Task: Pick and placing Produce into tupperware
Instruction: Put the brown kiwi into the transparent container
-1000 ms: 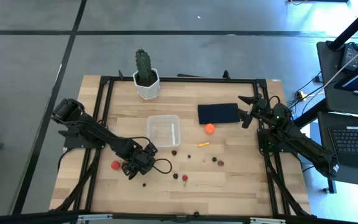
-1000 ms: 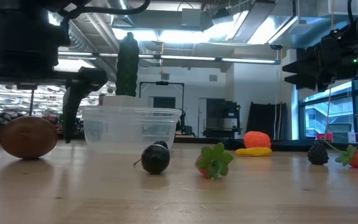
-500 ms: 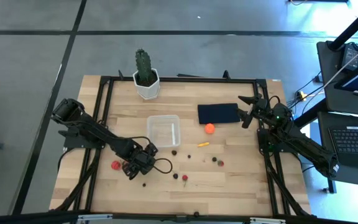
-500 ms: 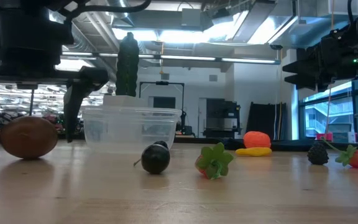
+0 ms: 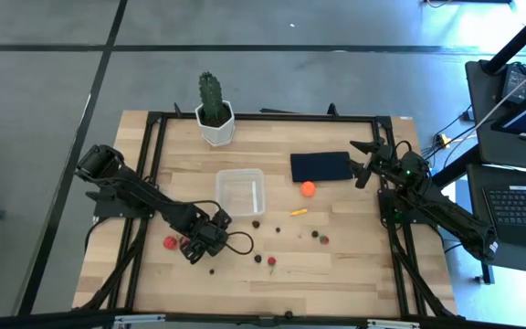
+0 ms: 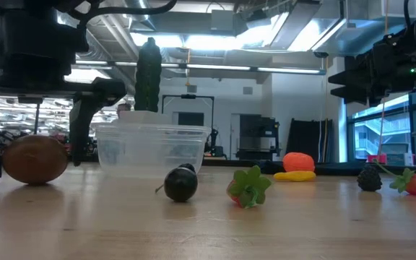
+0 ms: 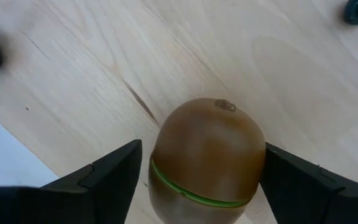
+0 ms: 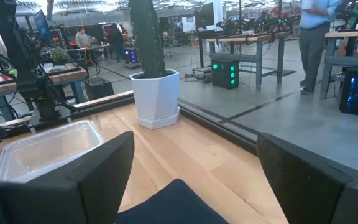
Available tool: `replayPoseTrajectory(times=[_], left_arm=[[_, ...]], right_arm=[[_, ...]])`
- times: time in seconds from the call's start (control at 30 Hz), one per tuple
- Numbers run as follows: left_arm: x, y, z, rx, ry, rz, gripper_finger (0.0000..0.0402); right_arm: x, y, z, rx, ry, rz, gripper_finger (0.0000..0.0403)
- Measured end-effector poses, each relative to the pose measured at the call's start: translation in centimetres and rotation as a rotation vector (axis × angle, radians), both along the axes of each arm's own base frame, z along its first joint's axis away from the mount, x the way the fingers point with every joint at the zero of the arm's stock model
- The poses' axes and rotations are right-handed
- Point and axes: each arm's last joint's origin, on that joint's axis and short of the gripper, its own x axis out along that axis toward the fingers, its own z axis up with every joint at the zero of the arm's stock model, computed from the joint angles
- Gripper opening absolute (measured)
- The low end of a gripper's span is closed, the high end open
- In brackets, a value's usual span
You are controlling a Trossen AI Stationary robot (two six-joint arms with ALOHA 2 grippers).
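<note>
The brown lump (image 7: 207, 158), with a green seam, rests on the table near its left near part (image 6: 33, 159). My left gripper (image 5: 193, 247) points down over it, open, one finger close on either side; a narrow gap shows at each finger in the low view. The clear square tupperware (image 5: 241, 192) stands behind it (image 6: 152, 148). A red piece (image 5: 170, 242) lies just left of the gripper. The orange ball (image 5: 308, 189), yellow sliver (image 5: 299, 211) and dark berries (image 5: 257, 223) lie to the right. My right gripper (image 5: 365, 157) waits open above the table's far right.
A green cactus in a white pot (image 5: 215, 110) stands at the far edge. A flat navy rectangle (image 5: 320, 166) lies under the right gripper. A dark round piece (image 6: 181, 184), a leafy strawberry (image 6: 248, 188), a blackberry (image 6: 369, 178) and another strawberry (image 6: 414, 184) are scattered around the middle of the table.
My left gripper's fingers have drawn a little closer together around the brown lump, which has stayed where it was on the table. The arm has not otherwise shifted.
</note>
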Motion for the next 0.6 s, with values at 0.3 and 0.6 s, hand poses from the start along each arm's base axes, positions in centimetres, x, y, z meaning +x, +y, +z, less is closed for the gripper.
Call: replayPoseTrajectory(times=[0.3, 0.6], left_arm=[[0.0, 0.0, 0.0, -0.008, 0.004, 0.02, 0.0268], [0.5, -0.3, -1.2, -0.042, 0.029, 0.052, 0.0259]], right_arm=[[0.0, 0.0, 0.0, 0.0, 0.0, 0.001, 0.0339], [0.0, 0.0, 0.0, 0.0, 0.0, 0.001, 0.0339]])
